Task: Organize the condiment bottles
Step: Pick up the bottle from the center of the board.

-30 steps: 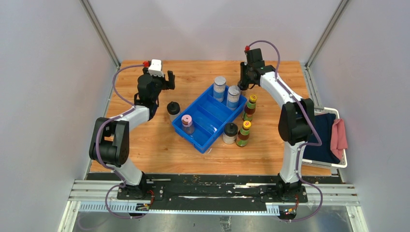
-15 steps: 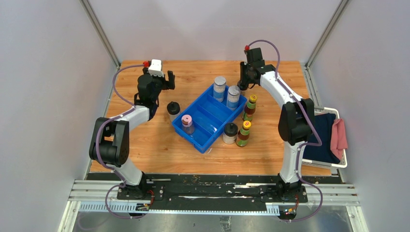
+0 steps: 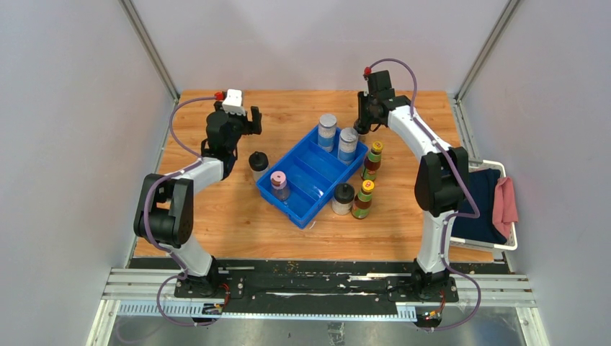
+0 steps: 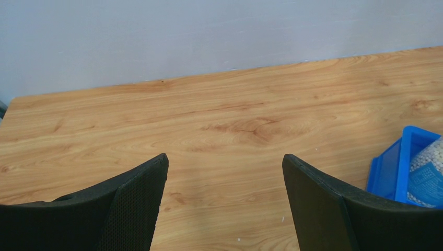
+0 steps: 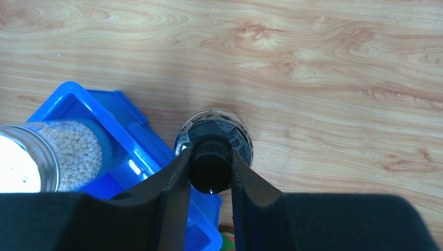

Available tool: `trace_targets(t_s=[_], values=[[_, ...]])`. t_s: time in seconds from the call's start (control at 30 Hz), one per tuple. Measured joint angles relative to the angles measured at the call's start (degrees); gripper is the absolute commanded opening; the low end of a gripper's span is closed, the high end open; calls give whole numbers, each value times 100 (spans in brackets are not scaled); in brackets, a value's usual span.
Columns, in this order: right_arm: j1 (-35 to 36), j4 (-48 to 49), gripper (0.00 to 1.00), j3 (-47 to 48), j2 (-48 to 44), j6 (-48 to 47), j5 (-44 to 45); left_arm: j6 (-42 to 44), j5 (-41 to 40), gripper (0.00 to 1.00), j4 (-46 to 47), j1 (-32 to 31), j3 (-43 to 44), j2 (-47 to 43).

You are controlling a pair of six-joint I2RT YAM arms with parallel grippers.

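Observation:
My right gripper (image 5: 210, 157) is shut on the black cap of a dark glass bottle (image 5: 236, 135) standing on the wood just beyond the far corner of the blue tray (image 5: 130, 138). In the top view this gripper (image 3: 364, 124) partly hides that bottle. Two grey-lidded jars (image 3: 328, 130) (image 3: 348, 143) and a pink-lidded jar (image 3: 278, 184) stand in the tray (image 3: 306, 169). One black-lidded jar (image 3: 258, 164) stands left of it, another (image 3: 344, 198) at its near right. Two dark bottles with yellow-red caps (image 3: 373, 158) (image 3: 364, 198) stand to the right. My left gripper (image 4: 224, 159) is open over bare wood.
A white basket (image 3: 514, 232) holding dark blue and pink cloths sits past the table's right edge. Grey walls enclose the table on three sides. The left wrist view catches a tray corner (image 4: 397, 167) and a bead-filled jar (image 4: 428, 167) at its right edge.

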Motion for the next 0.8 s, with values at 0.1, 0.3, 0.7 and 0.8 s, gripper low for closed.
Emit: trace_targets(t_s=[0.1, 0.3, 0.7, 0.8], values=[[-2, -17, 0, 63, 0, -22, 2, 2, 2, 86, 0, -24, 0, 2], [0, -31, 0, 120, 0, -63, 2, 2, 0, 86, 0, -24, 0, 2], [-2, -31, 0, 267, -17, -153, 24, 2, 2, 86, 0, -24, 0, 2], [-2, -70, 0, 332, -28, -164, 48, 2, 2, 86, 0, -24, 0, 2]])
